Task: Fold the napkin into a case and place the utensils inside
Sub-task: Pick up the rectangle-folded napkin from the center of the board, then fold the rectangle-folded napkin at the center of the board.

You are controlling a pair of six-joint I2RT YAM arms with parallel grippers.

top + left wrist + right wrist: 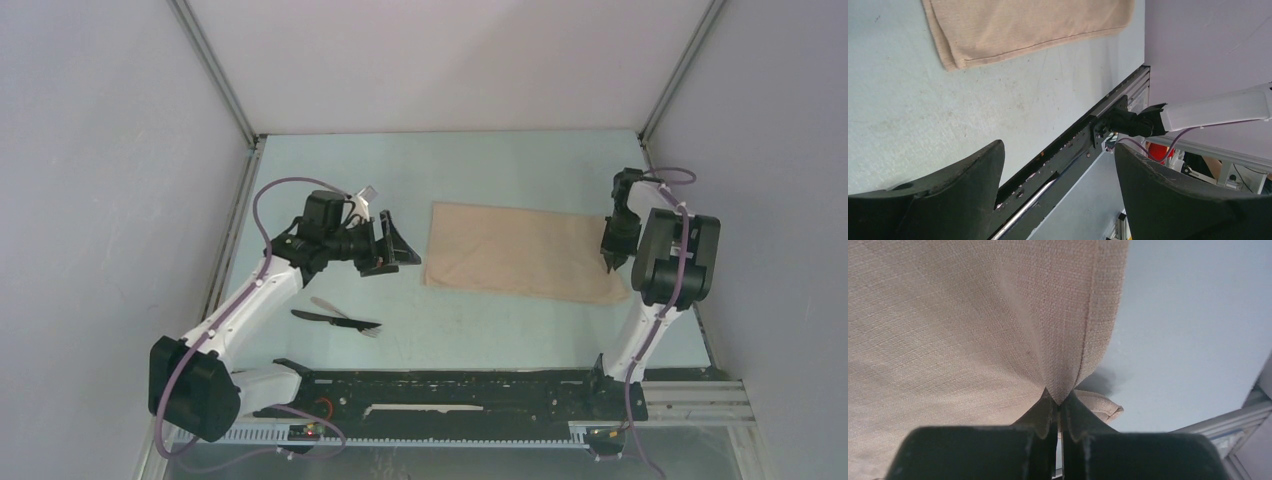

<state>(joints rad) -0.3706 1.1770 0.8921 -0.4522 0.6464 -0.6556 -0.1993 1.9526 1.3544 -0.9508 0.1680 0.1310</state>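
Observation:
The tan napkin (520,250) lies folded into a wide band in the middle of the table. My right gripper (614,258) is shut on the napkin's right edge; in the right wrist view the cloth (998,315) is pinched between the closed fingertips (1059,407) and lifted into a peak. My left gripper (400,245) is open and empty, hovering left of the napkin; its wrist view shows the napkin's near left corner (1013,30) ahead of the spread fingers (973,175). A black utensil (335,320) and a pale one (328,307) lie crossed on the table at the near left.
The black rail (450,385) with the arm bases runs along the near edge. Grey walls with metal posts (215,70) close in the left, back and right. The right arm's base link (1198,115) shows in the left wrist view.

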